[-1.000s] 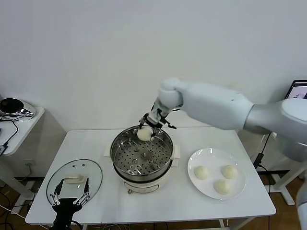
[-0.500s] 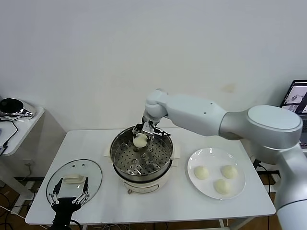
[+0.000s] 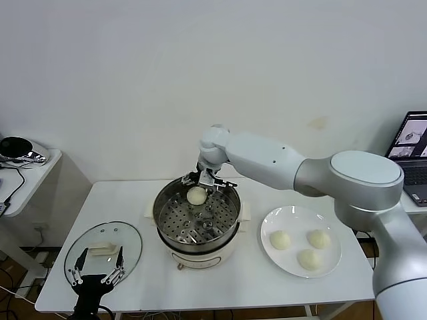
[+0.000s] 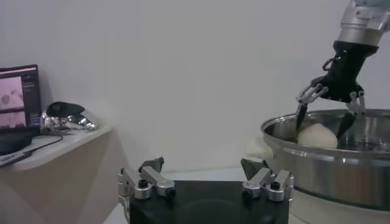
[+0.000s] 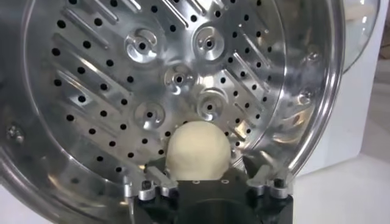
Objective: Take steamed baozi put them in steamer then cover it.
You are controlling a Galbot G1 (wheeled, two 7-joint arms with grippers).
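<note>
One steamed baozi (image 3: 196,195) (image 5: 198,149) (image 4: 317,136) rests on the perforated floor at the back of the steamer (image 3: 190,225) (image 5: 91,91) (image 4: 329,167). My right gripper (image 3: 201,187) (image 5: 204,171) hangs just over it, open, its fingers spread on either side of the bun. Three more baozi (image 3: 280,240) lie on the white plate (image 3: 299,222) to the right. The glass cover (image 3: 100,235) lies flat on the table at front left. Over its near edge my left gripper (image 3: 98,275) (image 4: 203,165) hovers open and holds nothing.
The white table (image 3: 233,280) carries the steamer at its middle. A side table (image 3: 30,167) with a dark and silver object stands at far left. A laptop (image 3: 413,133) sits at far right.
My right gripper carried the baozi down and leftward into the back of the steamer, then opened around it. The left arm has not moved.
</note>
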